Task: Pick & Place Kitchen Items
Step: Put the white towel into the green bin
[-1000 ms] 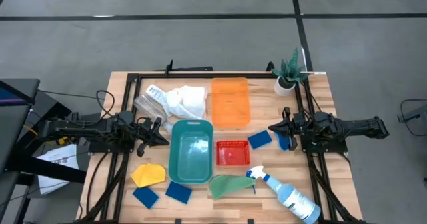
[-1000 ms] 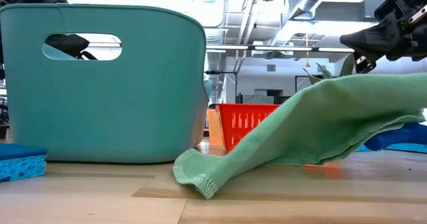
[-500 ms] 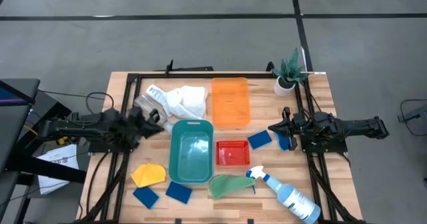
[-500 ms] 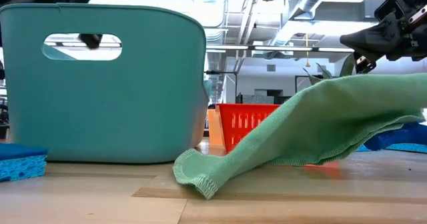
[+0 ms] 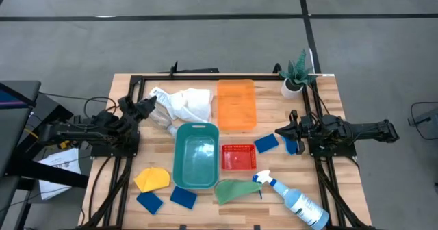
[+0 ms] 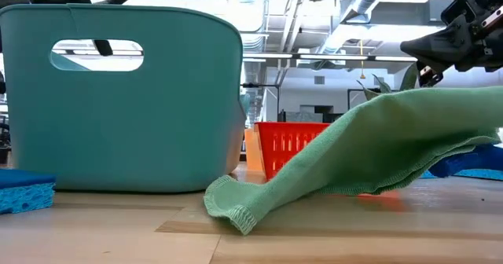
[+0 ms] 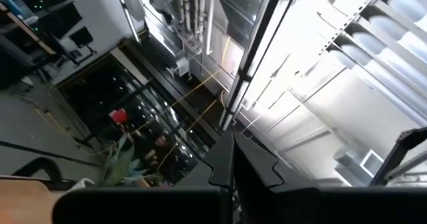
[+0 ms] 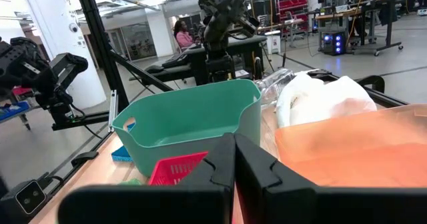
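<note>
Progress: hardly begun, by my reading; the teal bin [image 5: 196,155], red basket [image 5: 239,157] and orange tray [image 5: 236,104] in the middle of the high view all look empty
Still out: yellow cloth [image 5: 152,179] and two blue sponges [image 5: 149,202] [image 5: 183,196] at lower left; green cloth [image 5: 236,189] below the red basket; spray bottle with blue trigger [image 5: 293,197] at lower right; another blue sponge [image 5: 267,143] right of centre; white cloth [image 5: 189,105] at upper centre-left, beside the orange tray
Clear bottle [image 5: 161,120]: lies just left of the white cloth, above the teal bin's upper-left corner; its far end seems to reach the left gripper, though contact is too small to confirm
Left gripper [image 5: 145,107]: at centre-left of the high view, raised and pointing toward upper right; its wrist camera looks up at ceiling and pipes, so the arm is tilted well upward
Left fingers: pressed together in the wrist view, with nothing visible between them; whether they pinch anything at the tips I cannot tell
Right gripper [image 5: 281,132]: waits at centre-right, near the blue sponge, pointing left toward the bins
Right fingers: closed against each other in the wrist view, holding nothing
Plant [image 5: 296,74]: stands at upper right, not part of the job
Left to do: by my estimate, nearly every item remains to be picked and placed
</note>
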Robot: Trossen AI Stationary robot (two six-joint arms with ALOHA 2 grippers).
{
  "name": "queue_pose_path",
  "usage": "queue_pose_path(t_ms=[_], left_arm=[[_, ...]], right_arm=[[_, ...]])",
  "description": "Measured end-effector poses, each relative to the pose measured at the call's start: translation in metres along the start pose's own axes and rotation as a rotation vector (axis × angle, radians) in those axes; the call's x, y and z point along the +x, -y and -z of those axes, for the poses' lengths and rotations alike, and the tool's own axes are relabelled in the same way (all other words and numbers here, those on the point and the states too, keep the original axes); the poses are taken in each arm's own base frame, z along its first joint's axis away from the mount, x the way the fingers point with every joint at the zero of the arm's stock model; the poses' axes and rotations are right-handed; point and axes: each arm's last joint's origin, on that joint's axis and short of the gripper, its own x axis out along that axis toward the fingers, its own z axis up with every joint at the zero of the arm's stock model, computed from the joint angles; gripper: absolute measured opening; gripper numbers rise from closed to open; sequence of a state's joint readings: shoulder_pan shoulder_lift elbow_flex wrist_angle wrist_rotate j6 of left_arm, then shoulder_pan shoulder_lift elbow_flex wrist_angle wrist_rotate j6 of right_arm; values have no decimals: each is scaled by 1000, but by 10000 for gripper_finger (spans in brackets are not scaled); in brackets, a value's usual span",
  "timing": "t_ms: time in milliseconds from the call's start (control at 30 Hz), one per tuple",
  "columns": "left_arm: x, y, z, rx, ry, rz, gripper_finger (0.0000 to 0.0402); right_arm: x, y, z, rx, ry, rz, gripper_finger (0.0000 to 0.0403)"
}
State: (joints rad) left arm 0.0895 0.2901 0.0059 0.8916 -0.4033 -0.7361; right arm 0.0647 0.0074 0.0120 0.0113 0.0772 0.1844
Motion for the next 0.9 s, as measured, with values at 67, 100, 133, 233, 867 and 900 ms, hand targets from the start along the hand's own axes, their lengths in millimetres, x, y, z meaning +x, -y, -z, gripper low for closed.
queue_pose_path(t_ms=[67, 100, 133, 233, 867, 900], left_arm=[[0, 0, 0, -1, 4, -1, 3], [0, 0, -1, -10, 8, 2, 3], [0, 1, -2, -31, 20, 13, 3], [1, 9, -10, -77, 88, 79, 3], [110, 104, -48, 498, 264, 108, 18], [117, 104, -47, 539, 263, 93, 27]], right_arm=[[0, 0, 0, 0, 0, 0, 0], [0, 0, 0, -3, 0, 0, 0], [0, 0, 0, -32, 0, 2, 0], [0, 1, -1, -173, 15, 23, 0], [-69, -5, -92, 254, 1279, -43, 0], [-73, -5, -93, 291, 1323, -92, 0]])
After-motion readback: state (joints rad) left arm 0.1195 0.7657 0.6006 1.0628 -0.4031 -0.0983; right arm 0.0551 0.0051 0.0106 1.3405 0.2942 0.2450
